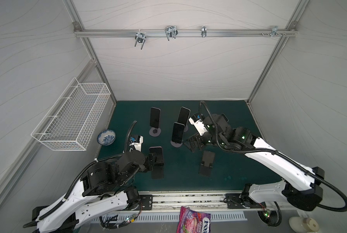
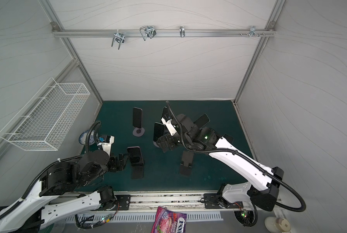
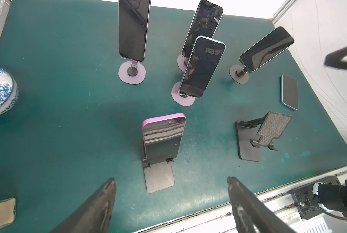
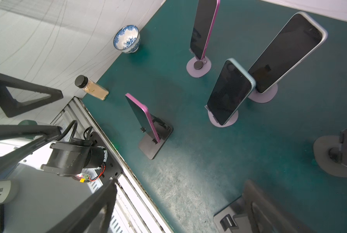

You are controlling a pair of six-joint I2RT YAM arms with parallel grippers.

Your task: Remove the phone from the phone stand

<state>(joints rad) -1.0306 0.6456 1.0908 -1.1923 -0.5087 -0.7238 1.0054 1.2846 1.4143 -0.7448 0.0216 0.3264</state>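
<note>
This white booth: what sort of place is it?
Likely a robot training cell: aluminium frame around white walls, left arm and right arm on a rail, phones on stands.

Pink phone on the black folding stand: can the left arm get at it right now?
Probably yes. The pink phone stands just ahead of the left arm, whose jaws are apart and empty, with only bare green mat between them.

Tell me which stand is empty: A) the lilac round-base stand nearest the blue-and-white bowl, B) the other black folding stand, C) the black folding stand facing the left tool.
B: the black folding stand with the textured backplate is bare, with no phone resting on it.
</note>
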